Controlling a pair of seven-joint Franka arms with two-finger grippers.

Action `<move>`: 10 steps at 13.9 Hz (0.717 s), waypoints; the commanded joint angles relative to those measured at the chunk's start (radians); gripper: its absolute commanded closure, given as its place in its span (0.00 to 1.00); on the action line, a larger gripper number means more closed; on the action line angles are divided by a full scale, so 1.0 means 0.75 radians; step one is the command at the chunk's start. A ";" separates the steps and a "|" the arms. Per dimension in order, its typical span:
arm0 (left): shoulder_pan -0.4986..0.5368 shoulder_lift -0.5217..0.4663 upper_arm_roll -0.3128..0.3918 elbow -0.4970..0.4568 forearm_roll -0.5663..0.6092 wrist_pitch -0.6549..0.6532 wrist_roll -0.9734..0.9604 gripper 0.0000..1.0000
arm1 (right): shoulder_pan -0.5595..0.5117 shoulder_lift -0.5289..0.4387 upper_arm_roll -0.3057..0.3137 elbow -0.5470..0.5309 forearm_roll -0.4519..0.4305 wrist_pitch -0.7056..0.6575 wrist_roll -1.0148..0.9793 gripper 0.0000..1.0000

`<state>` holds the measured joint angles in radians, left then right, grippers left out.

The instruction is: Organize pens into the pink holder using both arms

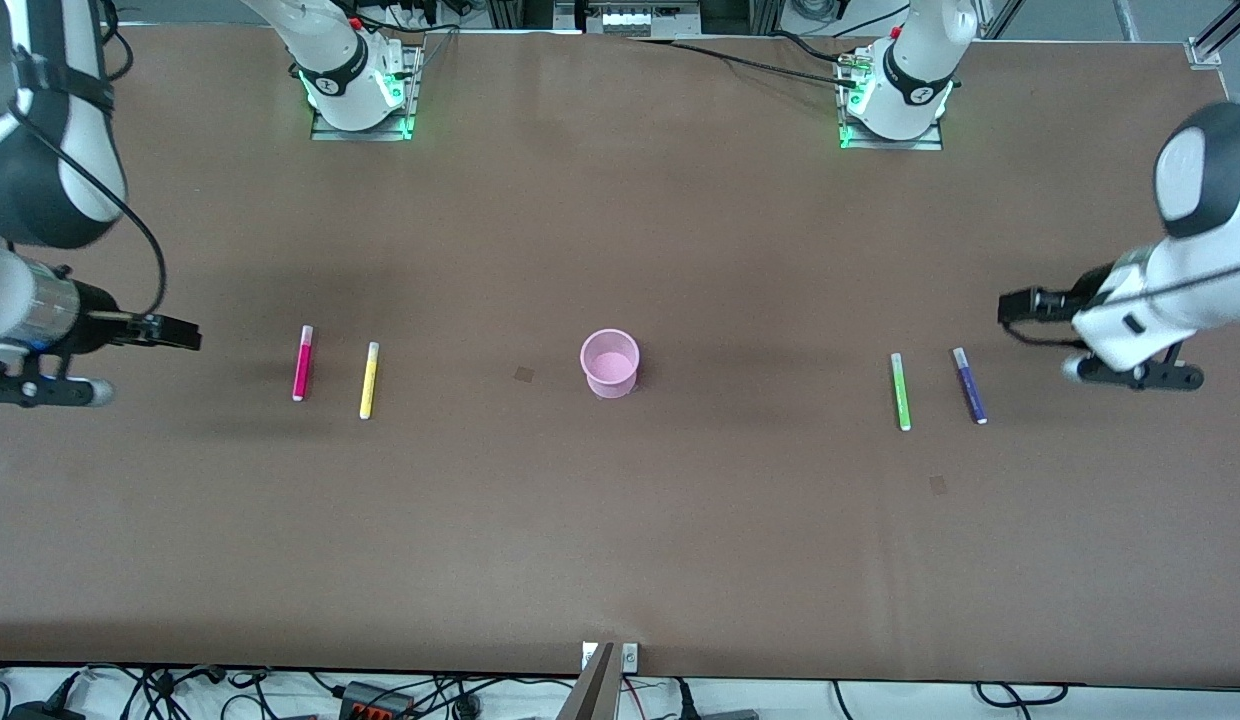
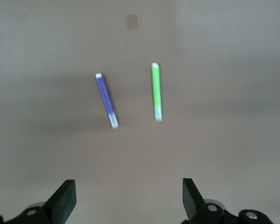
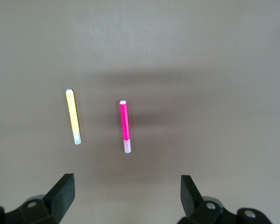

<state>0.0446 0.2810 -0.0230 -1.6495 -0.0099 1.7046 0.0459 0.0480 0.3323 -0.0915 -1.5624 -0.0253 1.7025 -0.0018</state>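
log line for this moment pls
pens: four flat on table, none in pink holder | left tool: open, over table | right tool: open, over table

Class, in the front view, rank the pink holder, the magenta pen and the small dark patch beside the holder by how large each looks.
1. pink holder: largest in area.
2. magenta pen: slightly longer, but far thinner.
3. dark patch: smallest.

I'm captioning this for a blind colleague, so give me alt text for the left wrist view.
A purple marker pen and a green marker pen lie side by side, apart, on a brown table, the purple one slightly slanted. The left claw hangs over the table with its two black fingers spread wide and nothing between them.
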 commanded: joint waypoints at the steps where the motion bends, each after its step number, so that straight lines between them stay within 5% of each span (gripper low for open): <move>1: 0.073 0.189 -0.004 0.046 0.023 0.160 -0.024 0.00 | 0.028 0.074 0.001 -0.015 -0.007 0.039 0.021 0.00; 5: 0.141 0.441 -0.004 0.023 0.025 0.479 -0.012 0.00 | 0.026 0.252 0.001 -0.015 -0.009 0.186 -0.004 0.00; 10: 0.151 0.490 -0.010 -0.114 0.023 0.670 -0.002 0.04 | 0.036 0.420 0.001 -0.013 -0.003 0.319 0.000 0.00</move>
<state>0.1549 0.6771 -0.0210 -1.6841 -0.0098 2.1774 0.0449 0.0690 0.6178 -0.0918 -1.5819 -0.0253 1.9202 -0.0002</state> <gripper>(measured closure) 0.000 0.000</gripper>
